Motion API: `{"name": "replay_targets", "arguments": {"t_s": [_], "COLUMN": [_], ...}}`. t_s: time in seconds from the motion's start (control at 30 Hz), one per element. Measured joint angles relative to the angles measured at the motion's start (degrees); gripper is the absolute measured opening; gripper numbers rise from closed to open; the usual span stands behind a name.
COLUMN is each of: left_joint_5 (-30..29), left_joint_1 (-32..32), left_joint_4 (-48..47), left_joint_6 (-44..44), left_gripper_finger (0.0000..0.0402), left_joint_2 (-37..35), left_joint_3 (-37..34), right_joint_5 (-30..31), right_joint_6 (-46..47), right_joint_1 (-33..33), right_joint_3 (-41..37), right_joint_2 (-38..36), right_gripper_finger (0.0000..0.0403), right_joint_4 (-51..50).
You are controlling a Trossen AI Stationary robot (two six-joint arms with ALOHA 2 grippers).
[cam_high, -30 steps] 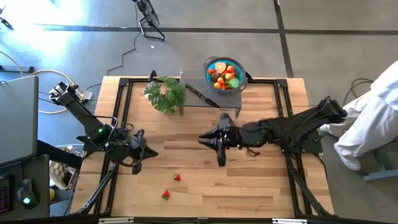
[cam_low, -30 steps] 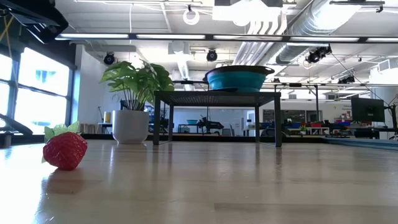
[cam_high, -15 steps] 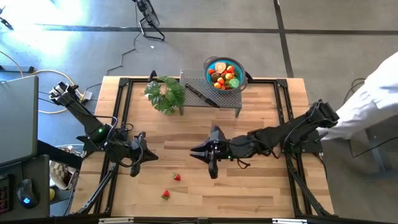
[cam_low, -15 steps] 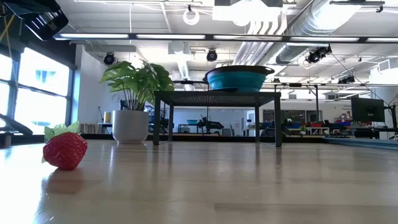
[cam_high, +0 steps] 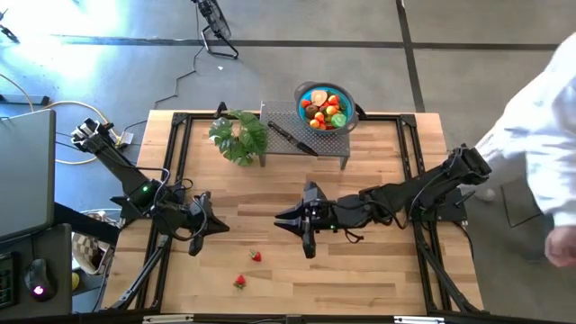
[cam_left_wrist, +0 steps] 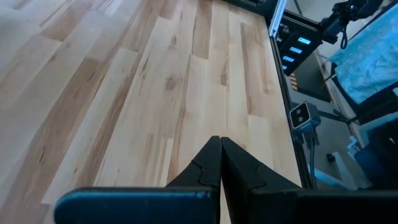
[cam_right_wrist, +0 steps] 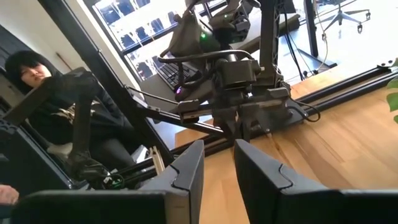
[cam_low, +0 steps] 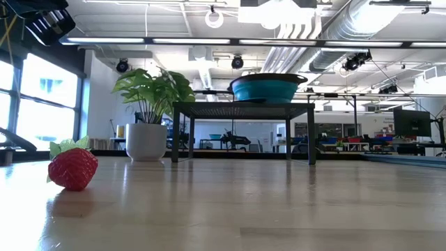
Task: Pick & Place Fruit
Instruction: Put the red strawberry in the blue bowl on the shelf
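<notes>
Left gripper (cam_high: 219,225) rested closed near table's left edge; right gripper (cam_high: 281,220) hovered mid-table, arm stretched from right edge, fingers slightly parted, empty

Two strawberries (cam_high: 256,256) (cam_high: 239,282) at worktop (cam_high: 378,279) 7 o'clock; bowl (cam_high: 323,106) on rack (cam_high: 290,135) at 12, plant (cam_high: 239,136) left of it.

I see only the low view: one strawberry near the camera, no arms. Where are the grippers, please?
Observer: The right gripper is over the middle of the table, jaws slightly apart, holding nothing.
Operator: And the left one?
Observer: The left gripper is shut, over the table's left part, empty.
Operator: Is there only one strawberry on the table?
Observer: No, two strawberries lie on the wood, between the grippers and the near edge.
Operator: Is the blue bowl empty?
Observer: No, the blue bowl already holds several fruits.
</notes>
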Motion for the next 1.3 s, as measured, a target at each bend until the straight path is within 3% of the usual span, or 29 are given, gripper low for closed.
{"name": "replay_targets", "arguments": {"t_s": [0.67,1.3], "left_joint_5": [0.13,-1.09], "left_joint_1": [0.00,0.00], "left_joint_4": [1.13,1.13], "left_joint_6": [-4.03,-5.79], "left_gripper_finger": [0.0000,0.0000], "left_joint_2": [-0.02,-0.02], "left_joint_3": [-0.02,-0.02], "right_joint_5": [-3.56,-3.02], "right_joint_6": [0.24,3.10], "right_joint_1": [0.74,0.74], "right_joint_3": [0.02,0.02], "right_joint_2": [6.19,8.99], "right_gripper_finger": [0.0081,0.0081], "right_joint_4": [2.94,4.92]}}
